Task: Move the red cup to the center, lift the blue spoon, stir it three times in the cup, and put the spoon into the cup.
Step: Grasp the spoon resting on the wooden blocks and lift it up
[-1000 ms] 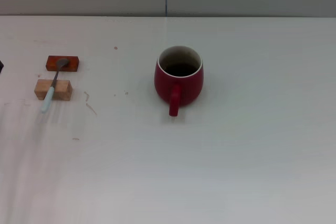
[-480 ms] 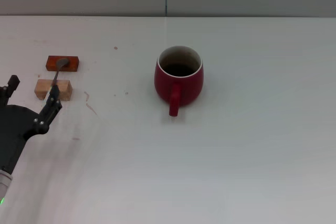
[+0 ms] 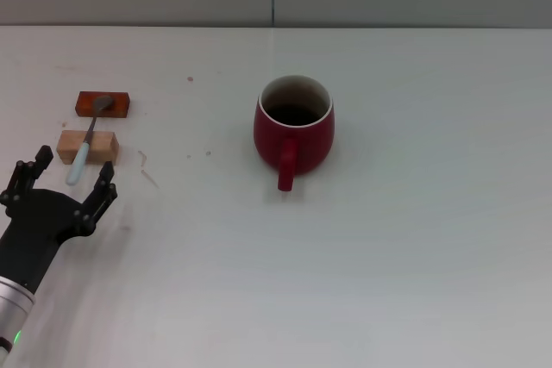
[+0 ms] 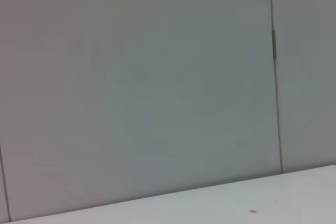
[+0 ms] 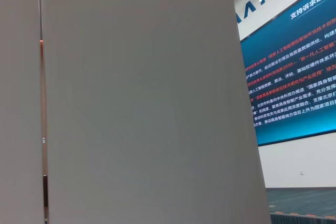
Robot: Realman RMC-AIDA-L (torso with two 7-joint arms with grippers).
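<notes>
The table (image 3: 414, 265) is white and takes up most of the head view, with a grey panelled wall behind it; the left wrist view shows only that wall and a strip of the table's far edge.

The left arm (image 3: 26, 256) comes in at the near left corner of the table, well to the left of the cup and nearer the robot than it.

The cup (image 3: 293, 129) stands upright near the middle of the table, its handle turned toward the robot, its inside dark under a white rim.

The left gripper (image 3: 67, 185) hangs well left of the cup with its jaws spread wide and the spoon's handle end between them. Both fingertips are clear of the handle.

The tan block (image 3: 87, 146) lies far left of the cup, level with it.

The red-brown block (image 3: 103, 104) lies just behind the tan one.

The spoon (image 3: 88, 140) bridges both blocks, bowl on the red-brown block, pale handle sloping over the tan one toward the gripper.

The right gripper is out of sight; its wrist view shows only a wall panel and a blue sign.
</notes>
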